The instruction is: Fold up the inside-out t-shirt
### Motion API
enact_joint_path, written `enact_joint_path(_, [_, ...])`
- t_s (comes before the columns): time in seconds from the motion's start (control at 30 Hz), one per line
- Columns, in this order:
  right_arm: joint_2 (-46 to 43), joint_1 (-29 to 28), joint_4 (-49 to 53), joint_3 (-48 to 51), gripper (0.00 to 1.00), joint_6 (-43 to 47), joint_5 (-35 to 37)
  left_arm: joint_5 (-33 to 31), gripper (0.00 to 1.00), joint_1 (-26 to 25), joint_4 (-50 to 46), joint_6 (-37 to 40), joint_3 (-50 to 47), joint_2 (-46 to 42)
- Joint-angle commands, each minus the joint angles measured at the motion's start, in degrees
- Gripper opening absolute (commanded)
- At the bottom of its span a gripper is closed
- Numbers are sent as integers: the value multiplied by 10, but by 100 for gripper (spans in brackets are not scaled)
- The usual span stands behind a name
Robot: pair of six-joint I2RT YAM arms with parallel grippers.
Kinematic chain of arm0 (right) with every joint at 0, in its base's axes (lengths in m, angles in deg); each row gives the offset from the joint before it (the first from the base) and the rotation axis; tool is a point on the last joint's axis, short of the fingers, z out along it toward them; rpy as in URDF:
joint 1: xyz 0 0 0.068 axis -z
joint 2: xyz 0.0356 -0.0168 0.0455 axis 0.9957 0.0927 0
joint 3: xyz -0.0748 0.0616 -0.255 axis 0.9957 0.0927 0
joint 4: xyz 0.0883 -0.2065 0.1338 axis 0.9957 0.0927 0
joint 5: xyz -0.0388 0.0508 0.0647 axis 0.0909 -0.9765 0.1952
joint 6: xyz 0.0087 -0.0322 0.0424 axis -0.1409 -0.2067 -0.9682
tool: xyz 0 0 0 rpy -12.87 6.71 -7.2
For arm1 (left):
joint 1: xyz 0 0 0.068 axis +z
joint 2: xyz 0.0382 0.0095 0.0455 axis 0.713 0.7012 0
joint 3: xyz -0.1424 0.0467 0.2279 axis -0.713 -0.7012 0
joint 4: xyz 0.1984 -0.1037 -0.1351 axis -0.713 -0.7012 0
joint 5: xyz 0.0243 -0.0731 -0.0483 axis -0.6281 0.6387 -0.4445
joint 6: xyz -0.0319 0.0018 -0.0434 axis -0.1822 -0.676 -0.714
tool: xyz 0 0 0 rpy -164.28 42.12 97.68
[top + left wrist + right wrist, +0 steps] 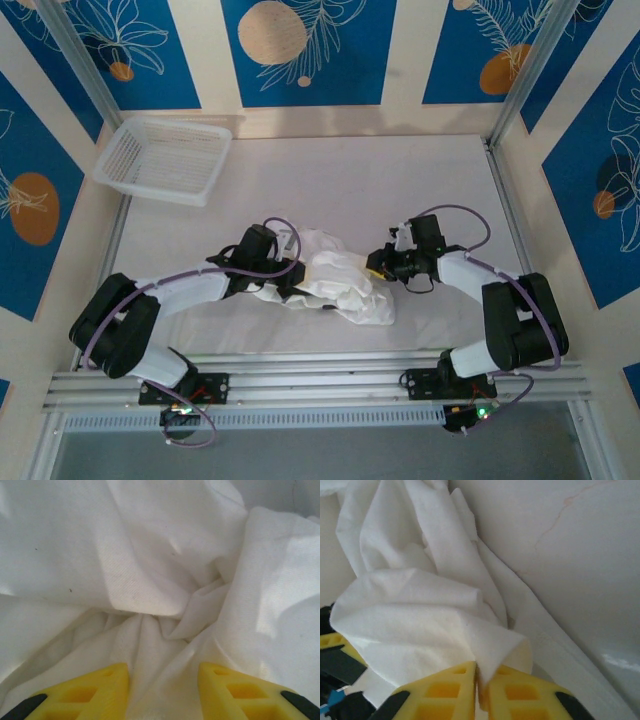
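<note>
We see the wrinkled white thin cotton t-shirt [340, 285] bunched in a heap in the near half of the pale desk [350, 180], between the two arms. Both arms bend at the elbow and reach inward, low over the cloth. The right end effector [480, 692] is clenched on a fold at the heap's right edge, yellow fingers [447, 692] pressed together. The left end effector [162, 692] sits at the left edge, fingers apart with cloth between; we cannot tell whether it grips.
</note>
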Motion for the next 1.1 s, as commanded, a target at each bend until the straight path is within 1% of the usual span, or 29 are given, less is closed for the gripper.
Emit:
enact_joint_path(0.0, [-37, 2, 36, -13, 1, -1, -11, 2, 41, 4, 0, -6, -4, -3])
enact_joint_path(0.1, [-118, 3, 58, -37, 0, -32, -4, 5, 41, 4, -5, -13, -6, -29])
enact_joint_path(0.17, [-179, -2, 65, -70, 0, -54, 19, 7, 48, 4, -8, -17, -13, -72])
enact_joint_path(0.23, [-218, -6, 66, -106, 0, -81, 48, 0, 54, 2, -12, -21, -22, -118])
enact_joint_path(0.27, [-231, -7, 60, -123, 0, -98, 66, -10, 57, -9, -17, -22, -25, -140])
enact_joint_path(0.3, [-239, -9, 53, -134, 0, -114, 85, -27, 59, -28, -26, -17, -24, -154])
enact_joint_path(0.37, [-252, -14, 43, -154, 0, -145, 146, -95, 61, -107, -59, 8, -7, -168])
enact_joint_path(0.4, [-256, -16, 40, -160, 0, -159, 172, -114, 62, -141, -69, 16, 5, -161])
enact_joint_path(0.47, [-265, -16, 39, -172, 0, -187, 239, -139, 64, -213, -75, 27, 37, -121])
enact_joint_path(0.53, [-275, -17, 28, -174, 0, -201, 298, -145, 66, -263, -67, 43, 72, -63])
enact_joint_path(0.63, [-283, -16, 21, -180, 0, -199, 368, -135, 68, -311, -61, 81, 144, 51])
enact_joint_path(0.73, [-284, -12, 21, -191, 0, -174, 370, -134, 72, -325, -88, 111, 229, 156])
enact_joint_path(0.8, [-286, -10, 24, -191, 0, -166, 365, -113, 75, -326, -98, 131, 279, 213])
enact_joint_path(0.83, [-289, -8, 26, -189, 0, -164, 365, -93, 76, -325, -103, 138, 302, 241])
enact_joint_path(0.9, [-295, -4, 28, -182, 0, -166, 362, -73, 77, -326, -110, 133, 337, 284])
enact_joint_path(0.93, [-299, -1, 28, -180, 0, -166, 357, -73, 77, -326, -126, 127, 358, 309])
enact_joint_path(0.97, [-303, 3, 28, -176, 0, -166, 353, -89, 75, -326, -157, 119, 382, 333])
enact_joint_path(1.0, [-307, 6, 29, -175, 0, -166, 350, -101, 68, -327, -175, 113, 395, 347])
enact_joint_path(1.03, [-311, 10, 32, -175, 0, -169, 347, -112, 57, -326, -182, 109, 397, 356])
enact_joint_path(1.07, [-314, 13, 35, -176, 0, -171, 348, -122, 41, -323, -180, 105, 391, 354])
